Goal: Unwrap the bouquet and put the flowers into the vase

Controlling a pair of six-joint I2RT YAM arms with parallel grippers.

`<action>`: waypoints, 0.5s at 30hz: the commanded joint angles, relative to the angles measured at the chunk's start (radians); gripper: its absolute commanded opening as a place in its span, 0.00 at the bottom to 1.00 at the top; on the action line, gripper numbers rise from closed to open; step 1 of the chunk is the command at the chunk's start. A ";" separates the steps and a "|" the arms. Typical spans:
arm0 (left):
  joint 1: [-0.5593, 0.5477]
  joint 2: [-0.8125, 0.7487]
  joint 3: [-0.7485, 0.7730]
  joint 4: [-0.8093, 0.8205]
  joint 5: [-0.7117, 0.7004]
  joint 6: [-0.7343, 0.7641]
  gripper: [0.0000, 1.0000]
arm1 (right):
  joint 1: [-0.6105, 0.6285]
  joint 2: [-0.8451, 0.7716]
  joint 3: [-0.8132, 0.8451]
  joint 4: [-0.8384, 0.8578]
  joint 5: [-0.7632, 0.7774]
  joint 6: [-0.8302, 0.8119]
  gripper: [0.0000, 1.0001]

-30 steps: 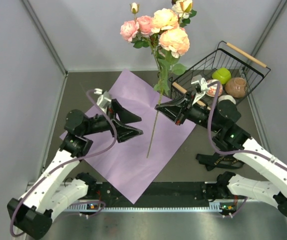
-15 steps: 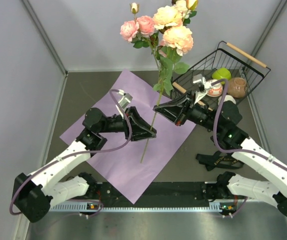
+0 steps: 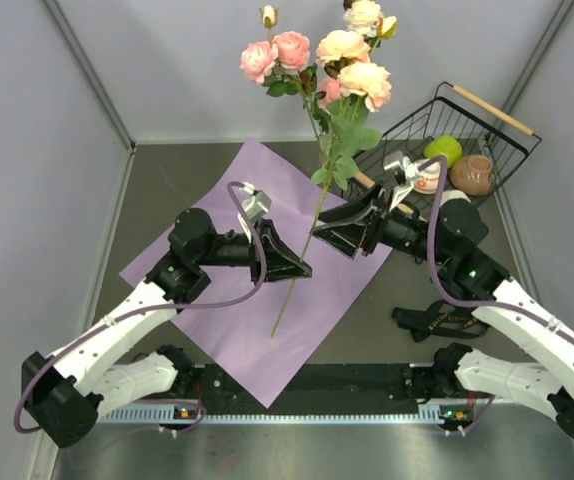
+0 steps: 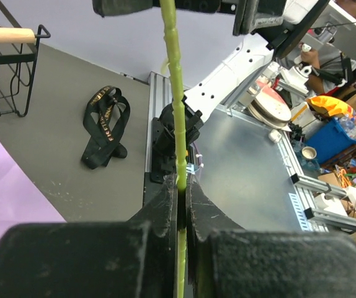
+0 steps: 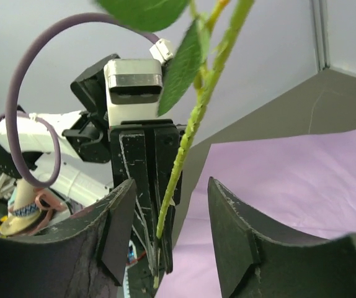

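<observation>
Nearest the bases, the paper (image 3: 237,320) lies flat on the table (image 3: 157,180) with the ribbon (image 3: 437,320) dropped off to its right, so the unwrapping looks done. Above the paper, the left gripper (image 3: 302,268) is clamped tight on the stems (image 3: 285,305), low down, with a long tail below its fingers. Just beyond, the right gripper (image 3: 325,238) has its jaws apart on either side of the stems, apparently not touching them. The flowers (image 3: 342,60) stand high and lean toward the back wall, with the basket (image 3: 492,108) far right. This reads as a handover to the left arm. To do it well, the right gripper should back straight off along its own line so that its fingers miss the leaves. The bunch is top-heavy and gripped low, so the left arm should move slowly and hold the stems near upright. I cannot pick out the vase; it should be found before any carry.
</observation>
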 commanded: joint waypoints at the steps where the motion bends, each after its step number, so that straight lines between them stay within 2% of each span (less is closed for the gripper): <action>1: 0.000 -0.028 0.057 -0.072 0.005 0.113 0.00 | -0.065 0.020 0.083 -0.042 -0.153 0.008 0.52; 3: -0.001 -0.034 0.059 -0.078 0.011 0.124 0.00 | -0.103 0.036 0.091 -0.031 -0.237 0.062 0.55; 8: -0.001 -0.037 0.060 -0.101 0.019 0.138 0.00 | -0.200 0.063 0.062 0.128 -0.371 0.218 0.57; 11: -0.003 -0.036 0.059 -0.108 0.028 0.136 0.00 | -0.200 0.079 0.074 0.157 -0.427 0.240 0.58; 15: -0.006 -0.037 0.054 -0.108 0.040 0.132 0.00 | -0.201 0.082 0.100 0.099 -0.402 0.200 0.59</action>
